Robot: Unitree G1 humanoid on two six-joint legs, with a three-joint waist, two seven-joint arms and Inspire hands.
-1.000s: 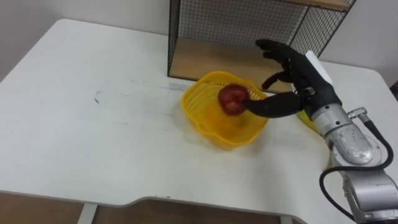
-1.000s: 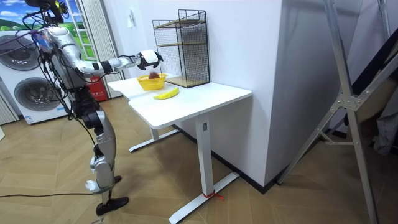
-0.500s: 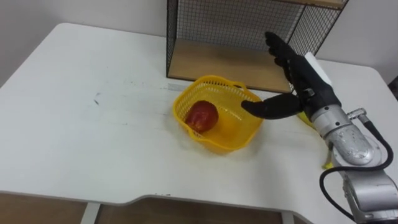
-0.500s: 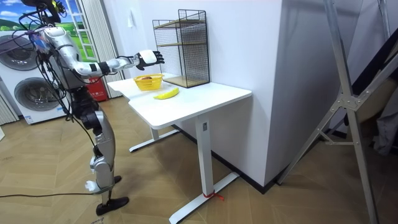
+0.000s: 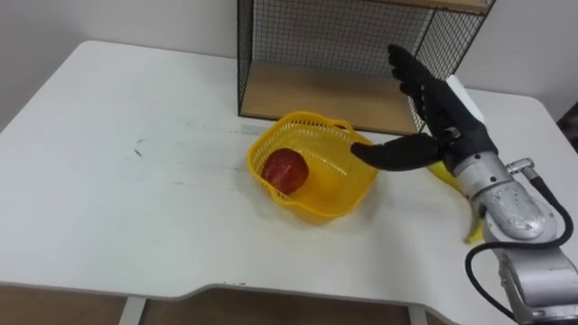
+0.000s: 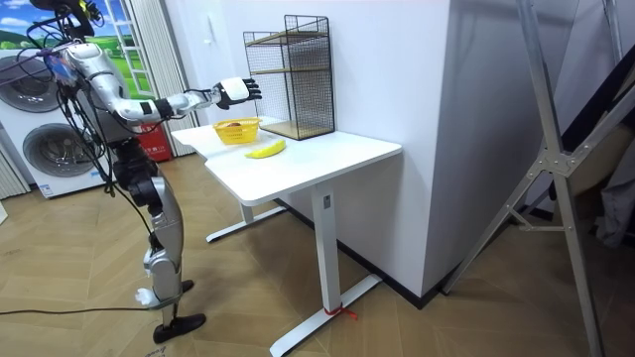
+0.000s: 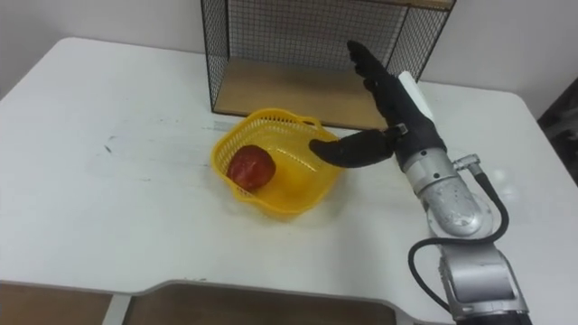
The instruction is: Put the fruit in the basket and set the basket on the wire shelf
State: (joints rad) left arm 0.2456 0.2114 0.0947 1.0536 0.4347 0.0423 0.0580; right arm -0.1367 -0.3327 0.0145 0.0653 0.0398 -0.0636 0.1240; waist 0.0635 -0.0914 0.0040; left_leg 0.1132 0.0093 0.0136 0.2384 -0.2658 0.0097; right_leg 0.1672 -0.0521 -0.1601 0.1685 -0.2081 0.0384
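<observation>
A yellow mesh basket (image 5: pixel 327 185) sits on the white table (image 5: pixel 117 208) in front of the wire shelf (image 5: pixel 343 41). A red apple (image 5: pixel 284 169) lies inside it on the left. My right hand (image 5: pixel 442 122) is open just right of the basket, fingers straight and raised, thumb reaching over the basket's right rim, holding nothing. A yellow banana (image 5: pixel 447 174) lies on the table, mostly hidden behind that hand and forearm. The room view shows the basket (image 6: pixel 238 130), the banana (image 6: pixel 265 149) and my right hand (image 6: pixel 236 92) above them.
The shelf's wooden bottom board (image 5: pixel 316 90) lies right behind the basket, with a black mesh wall on its left side. I stand at the table's long front side on the room view's left. Washing machines (image 6: pixel 50 149) stand behind me.
The apple left my right hand and rolled to the basket's left side. The hand's fingers straightened and rose.
</observation>
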